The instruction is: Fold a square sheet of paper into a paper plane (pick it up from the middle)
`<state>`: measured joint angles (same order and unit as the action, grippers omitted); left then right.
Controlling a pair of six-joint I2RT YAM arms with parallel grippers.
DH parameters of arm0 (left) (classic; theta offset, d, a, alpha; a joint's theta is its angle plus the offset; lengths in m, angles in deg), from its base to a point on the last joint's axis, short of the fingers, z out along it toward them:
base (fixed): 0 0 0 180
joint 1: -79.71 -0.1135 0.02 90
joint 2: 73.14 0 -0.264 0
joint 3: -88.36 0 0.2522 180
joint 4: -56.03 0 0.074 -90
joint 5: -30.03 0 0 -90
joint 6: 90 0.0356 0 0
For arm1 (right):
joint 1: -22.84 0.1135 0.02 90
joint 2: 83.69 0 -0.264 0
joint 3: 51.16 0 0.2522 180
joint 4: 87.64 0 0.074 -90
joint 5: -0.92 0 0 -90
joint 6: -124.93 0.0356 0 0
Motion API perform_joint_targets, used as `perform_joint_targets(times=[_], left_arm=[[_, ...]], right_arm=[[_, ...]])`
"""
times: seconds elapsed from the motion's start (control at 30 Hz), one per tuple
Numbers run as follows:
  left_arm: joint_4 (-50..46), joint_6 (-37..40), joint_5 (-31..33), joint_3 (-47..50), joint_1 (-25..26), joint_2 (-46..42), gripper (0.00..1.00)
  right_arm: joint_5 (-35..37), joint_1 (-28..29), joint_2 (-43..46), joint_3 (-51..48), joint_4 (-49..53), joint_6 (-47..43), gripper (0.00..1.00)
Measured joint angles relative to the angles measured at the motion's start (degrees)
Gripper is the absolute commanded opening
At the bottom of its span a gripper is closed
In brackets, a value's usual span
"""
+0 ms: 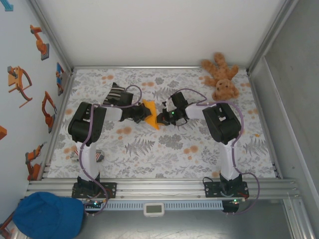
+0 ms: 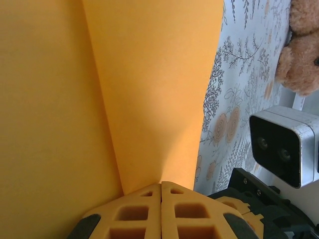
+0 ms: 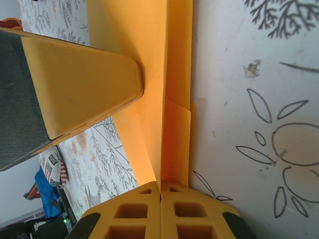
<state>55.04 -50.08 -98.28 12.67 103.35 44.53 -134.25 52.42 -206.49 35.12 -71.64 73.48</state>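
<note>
The left claw [image 2: 160,211] is closed tight on the folded orange-yellow paper sheet [image 2: 149,89]. The right claw [image 3: 160,211] pinches the opposite edge, over the middle of the floral bench [image 1: 164,149]. In my judgement both should move together, layers aligned along the crease; pulling apart may tear the thin paper.

Sheet of paper [image 2: 149,89] cut off by top and left edges in left wrist view. From above, part hidden by left gripper [image 1: 142,114] and right gripper [image 1: 162,118]. Teddy bear [image 2: 301,59] cut off at right edge. Striped sock [image 1: 115,94] partly hidden by left arm.
</note>
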Motion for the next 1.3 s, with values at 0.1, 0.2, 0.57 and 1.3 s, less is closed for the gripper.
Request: perform_joint_targets(times=[0.1, 0.2, 0.57, 1.3], left_arm=[[0.0, 0.0, 0.1, 0.0, 0.0, 0.0, 0.06], [0.0, 0.2, 0.2, 0.0, 0.0, -0.2, 0.08], [-1.2, 3.1, 0.3, -1.6, 1.0, -3.7, 0.14], [-4.9, 4.4, 2.2, -4.9, 0.7, -0.3, 0.13]], right_arm=[[0.0, 0.0, 0.0, 0.0, 0.1, -0.1, 0.06], [0.0, 0.0, 0.0, 0.2, 0.4, -0.2, 0.05], [0.0, 0.0, -0.3, 0.8, 1.4, -0.9, 0.05], [0.0, 0.0, -0.5, 1.2, 2.2, -1.0, 0.05]])
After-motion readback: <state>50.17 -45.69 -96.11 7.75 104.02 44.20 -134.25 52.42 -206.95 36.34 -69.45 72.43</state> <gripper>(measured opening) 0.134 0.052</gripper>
